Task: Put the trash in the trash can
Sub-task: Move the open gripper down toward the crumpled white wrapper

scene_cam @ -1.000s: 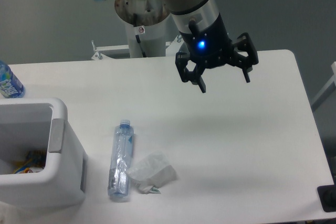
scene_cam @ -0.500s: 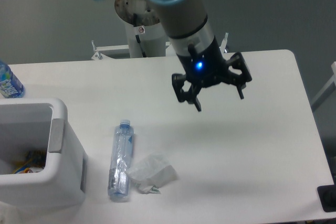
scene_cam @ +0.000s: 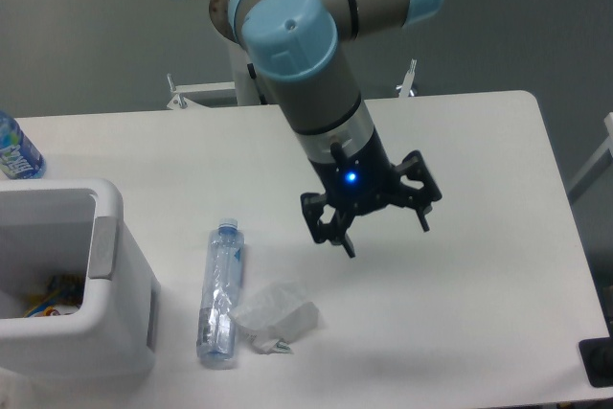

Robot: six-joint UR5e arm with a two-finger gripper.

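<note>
Nothing from the table is binned yet — the crumpled wad [scene_cam: 276, 316] and the clear bottle [scene_cam: 219, 291] lie touching near the table's front edge, just at 3 o'clock of the trash can [scene_cam: 107, 206]. The gripper [scene_cam: 375, 220], fingers spread and empty, hangs at 1 o'clock of the wad — both pickups remain.

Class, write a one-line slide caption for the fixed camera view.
Open gripper above crumpled white wad and clear blue-capped bottle, beside boxy white trash can.
</note>
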